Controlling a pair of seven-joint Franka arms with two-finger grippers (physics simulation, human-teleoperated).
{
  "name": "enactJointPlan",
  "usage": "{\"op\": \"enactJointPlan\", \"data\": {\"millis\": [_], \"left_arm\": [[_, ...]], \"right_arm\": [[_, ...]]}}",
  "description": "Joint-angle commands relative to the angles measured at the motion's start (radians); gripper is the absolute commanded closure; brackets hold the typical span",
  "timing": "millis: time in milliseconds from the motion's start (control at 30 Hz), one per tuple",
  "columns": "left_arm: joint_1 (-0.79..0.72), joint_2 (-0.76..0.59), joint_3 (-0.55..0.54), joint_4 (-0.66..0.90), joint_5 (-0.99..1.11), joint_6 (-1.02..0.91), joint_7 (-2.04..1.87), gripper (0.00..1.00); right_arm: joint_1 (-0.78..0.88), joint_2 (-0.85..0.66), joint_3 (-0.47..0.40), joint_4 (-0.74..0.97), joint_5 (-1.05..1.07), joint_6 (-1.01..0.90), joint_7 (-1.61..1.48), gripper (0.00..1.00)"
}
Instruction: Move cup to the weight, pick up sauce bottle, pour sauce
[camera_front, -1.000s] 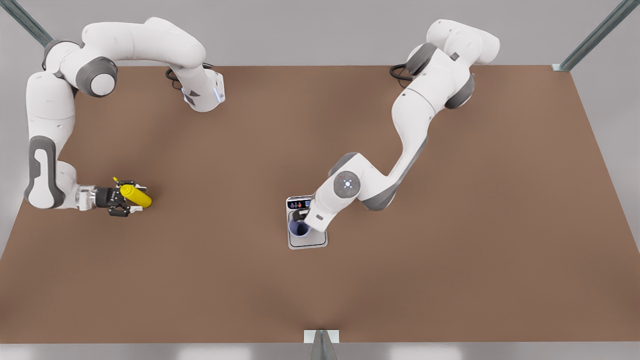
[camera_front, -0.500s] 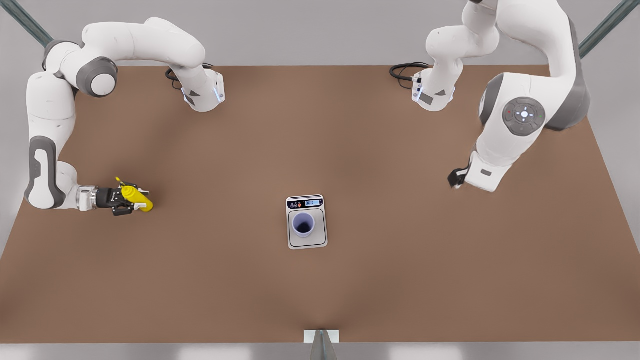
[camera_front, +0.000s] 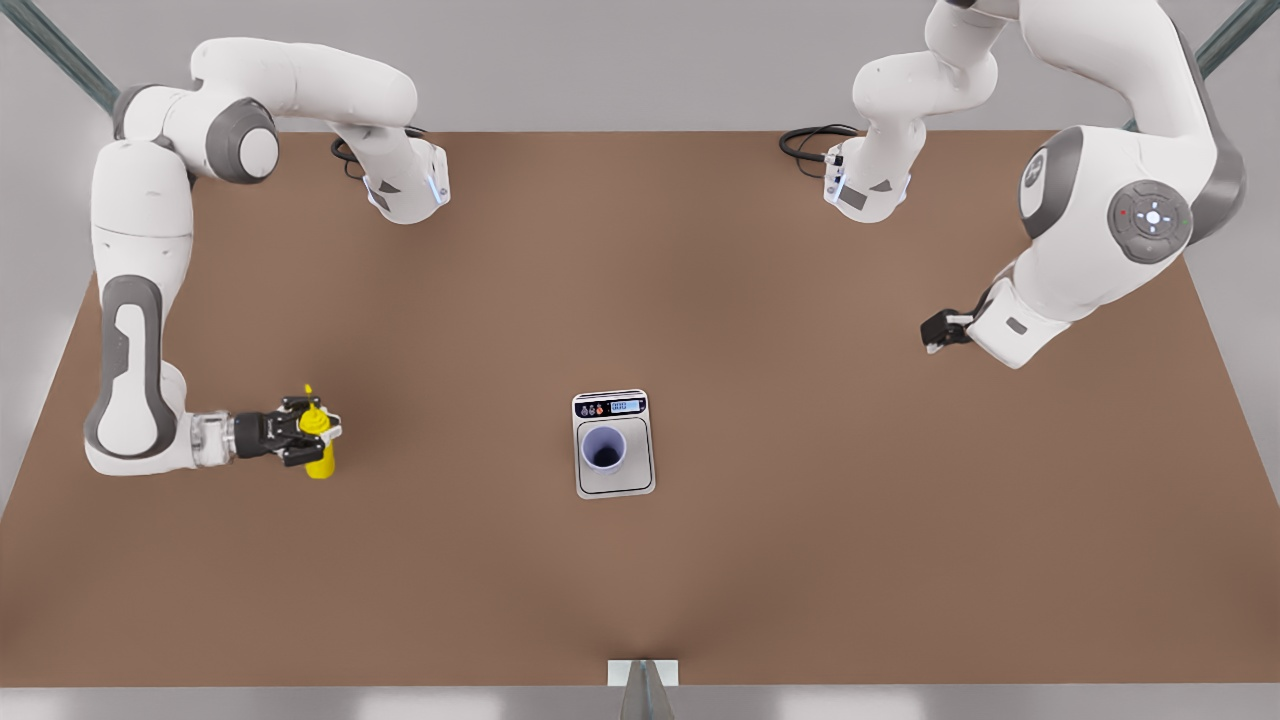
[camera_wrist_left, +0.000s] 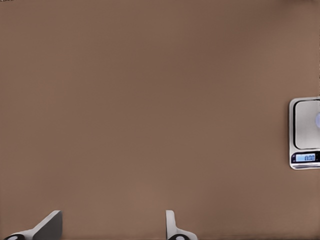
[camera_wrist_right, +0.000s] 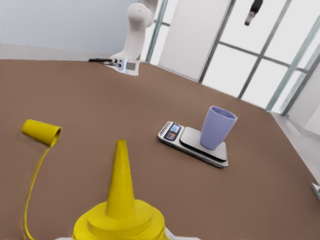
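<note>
The lavender-blue cup (camera_front: 605, 448) (camera_wrist_right: 216, 127) stands upright on the plate of the silver-grey weight (camera_front: 640, 480) (camera_wrist_right: 172, 131), whose readout glows blue. The weight (camera_wrist_left: 305, 130) also shows at the edge of the left wrist view. At the front view's left my right gripper (camera_front: 300, 433) is shut on the yellow sauce bottle (camera_front: 319, 440) (camera_wrist_right: 120, 220), held upright with its nozzle up. The bottle's yellow cap (camera_wrist_right: 42, 132) hangs off on a thin tether. My left gripper (camera_front: 935, 330) (camera_wrist_left: 112, 230) hovers open and empty at the front view's right, far from the cup.
Both arm bases (camera_front: 405, 190) (camera_front: 865, 195) with black cables sit at the brown table's far edge. A metal post (camera_front: 642, 690) stands at the near edge. Bare tabletop lies between the bottle and the weight.
My left gripper let go of the cup and drew far back to the front view's right. My right gripper carried the bottle nearer and slightly toward the weight, turning it upright.
</note>
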Motion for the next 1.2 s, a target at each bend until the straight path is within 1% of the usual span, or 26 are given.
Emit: {"op": "enactJointPlan", "data": {"millis": [0, 67, 233, 300, 333, 367, 433, 533, 600, 633, 767, 867, 900, 1067, 1167], "left_arm": [[0.006, 0.0, -0.002, 0.0, -0.008, -0.005, 0.272, 0.0], [0.014, 0.0, 0.0, 0.0, -0.021, -0.002, 0.274, 0.0], [0.014, 0.0, -0.002, 0.0, -0.021, -0.002, 0.272, 0.0], [0.01, 0.0, -0.005, 0.0, -0.029, -0.004, 0.274, 0.0], [0.008, 0.0, -0.008, 0.0, -0.028, -0.004, 0.274, 0.0], [0.006, -0.002, -0.008, 0.004, -0.026, -0.002, 0.274, 0.0], [0.008, 0.0, -0.008, 0.004, -0.028, 0.002, 0.274, 0.0], [0.009, 0.003, -0.008, 0.004, -0.029, 0.001, 0.274, 0.0], [0.011, 0.004, -0.008, 0.002, -0.029, 0.001, 0.274, 0.0], [0.013, 0.004, -0.008, 0.0, -0.029, 0.001, 0.274, 0.0], [0.013, 0.004, -0.008, 0.0, -0.029, -0.001, 0.274, 0.0], [0.008, 0.004, -0.009, 0.0, -0.029, 0.002, 0.274, 0.0], [0.006, 0.006, -0.009, 0.0, -0.028, 0.004, 0.274, 0.0], [0.005, 0.012, -0.009, 0.0, -0.027, 0.016, 0.274, 0.0], [0.005, 0.014, -0.009, 0.0, -0.029, 0.034, 0.272, 0.0]], "right_arm": [[0.046, -0.022, -0.001, 0.004, 0.038, 0.029, 0.296, 0.79], [0.124, -0.045, -0.001, 0.015, 0.061, 0.08, 0.387, 0.79], [0.301, -0.047, -0.002, 0.041, 0.11, 0.212, 0.572, 0.79], [0.39, -0.047, -0.028, 0.074, 0.087, 0.288, 0.71, 0.79], [0.433, -0.051, -0.048, 0.108, 0.04, 0.312, 0.805, 0.79], [0.462, -0.051, -0.053, 0.156, -0.048, 0.331, 0.927, 0.79], [0.505, -0.053, -0.054, 0.203, -0.164, 0.373, 1.074, 0.79], [0.597, -0.08, -0.053, 0.304, -0.433, 0.374, 1.393, 0.79], [0.664, -0.08, -0.054, 0.337, -0.542, 0.388, 1.595, 0.79], [0.716, -0.08, -0.053, 0.34, -0.631, 0.411, 1.729, 0.79], [0.828, -0.073, -0.053, 0.361, -0.779, 0.45, 2.01, 0.79], [0.85, -0.054, -0.054, 0.369, -0.835, 0.463, 2.163, 0.79], [0.859, -0.034, -0.053, 0.4, -0.87, 0.465, 2.197, 0.79], [0.865, 0.012, -0.054, 0.421, -0.925, 0.505, 2.228, 0.79], [0.896, 0.035, -0.061, 0.421, -0.996, 0.534, 2.229, 0.79]]}}
